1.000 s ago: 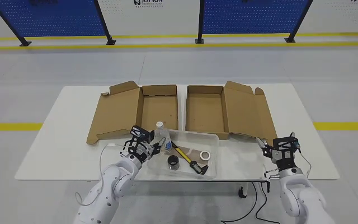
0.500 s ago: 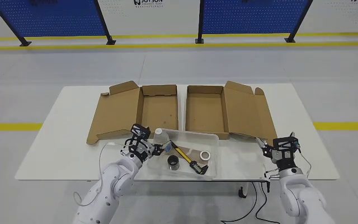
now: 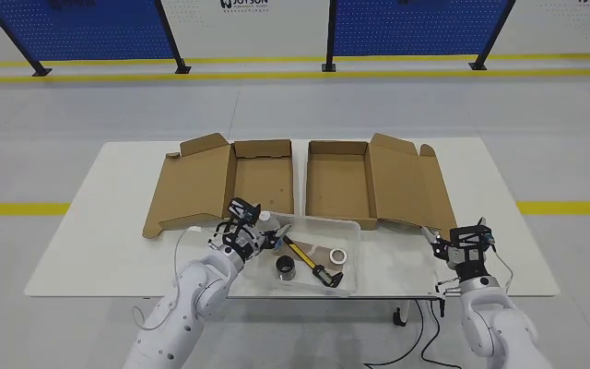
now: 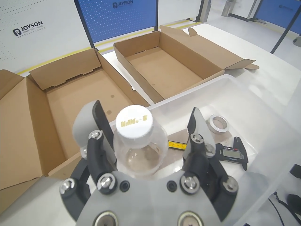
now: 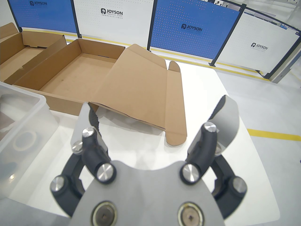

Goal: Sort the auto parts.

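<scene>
A: Bottles?
B: One bottle (image 4: 134,124), in the bin's (image 3: 347,227) far left corner. Two boxes beyond: left box (image 3: 263,180), right box (image 3: 336,184).
A: End effectors?
B: Two, both spread. The left end effector (image 4: 145,109) has slid right, straddling the bottle. The right end effector (image 5: 155,105) is over the tabletop's (image 3: 120,221) near right.

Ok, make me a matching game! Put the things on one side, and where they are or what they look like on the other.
Things:
1. bottle
2. caliper
3. right gripper
4. left cardboard box

Places or states:
A. lying flat in the clear bin
B. brown, lid folded open
C. jaws open, above the white table
D. upright between the left gripper's open jaws

Pairs: 1-D, 2-A, 3-C, 4-B.
</scene>
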Controlling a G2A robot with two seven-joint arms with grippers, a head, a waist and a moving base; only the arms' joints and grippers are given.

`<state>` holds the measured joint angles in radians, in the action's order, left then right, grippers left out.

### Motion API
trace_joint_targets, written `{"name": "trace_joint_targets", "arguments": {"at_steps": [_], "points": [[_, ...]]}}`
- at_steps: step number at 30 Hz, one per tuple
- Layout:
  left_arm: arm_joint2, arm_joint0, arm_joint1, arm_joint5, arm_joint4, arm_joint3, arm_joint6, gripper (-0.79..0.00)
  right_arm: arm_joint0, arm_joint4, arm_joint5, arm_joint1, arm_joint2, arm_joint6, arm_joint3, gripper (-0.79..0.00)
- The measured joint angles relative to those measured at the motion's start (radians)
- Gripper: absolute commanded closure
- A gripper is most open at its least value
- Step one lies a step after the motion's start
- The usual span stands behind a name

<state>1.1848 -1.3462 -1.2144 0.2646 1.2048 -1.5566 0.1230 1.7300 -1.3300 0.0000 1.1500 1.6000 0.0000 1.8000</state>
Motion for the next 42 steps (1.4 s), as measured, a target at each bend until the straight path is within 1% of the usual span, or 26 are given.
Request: {"name": "trace_joint_targets", "arguments": {"at_steps": [2,4,9,11,13,14,19,25,33,42], "points": [[-0.005,0.0,-0.001,-0.001,0.004,0.002,-0.002,-0.489,0.0,0.0,0.0,0.0,0.0,0.0,0.0,-0.785],[-0.006,-0.001,-0.001,0.0,0.007,0.005,-0.005,-0.385,0.0,0.0,0.0,0.0,0.0,0.0,0.0,-0.785],[-0.002,-0.006,-0.001,0.003,0.011,0.008,-0.012,-0.249,0.0,0.0,0.0,0.0,0.0,0.0,0.0,-0.785],[0.001,-0.008,0.0,0.003,0.011,0.007,-0.015,-0.225,0.0,0.0,0.0,0.0,0.0,0.0,0.0,-0.785],[0.002,-0.01,0.0,0.002,0.012,0.006,-0.015,-0.126,0.0,0.0,0.0,0.0,0.0,0.0,0.0,-0.785],[0.002,-0.01,0.0,0.001,0.013,0.006,-0.014,-0.006,0.0,0.0,0.0,0.0,0.0,0.0,0.0,-0.785],[0.007,-0.013,0.0,-0.002,0.014,0.001,-0.017,0.0,0.0,0.0,0.0,0.0,0.0,0.0,0.0,-0.785],[0.018,-0.026,0.002,-0.003,0.021,-0.029,-0.029,0.0,0.0,0.0,0.0,0.0,0.0,0.0,0.0,-0.785],[0.063,-0.066,0.011,0.036,0.0,-0.087,-0.026,0.0,0.0,0.0,0.0,0.0,0.0,0.0,0.0,-0.785],[0.075,-0.088,0.014,0.038,0.009,-0.1,-0.04,0.0,0.0,0.0,0.0,0.0,0.0,0.0,0.0,-0.785]]}}
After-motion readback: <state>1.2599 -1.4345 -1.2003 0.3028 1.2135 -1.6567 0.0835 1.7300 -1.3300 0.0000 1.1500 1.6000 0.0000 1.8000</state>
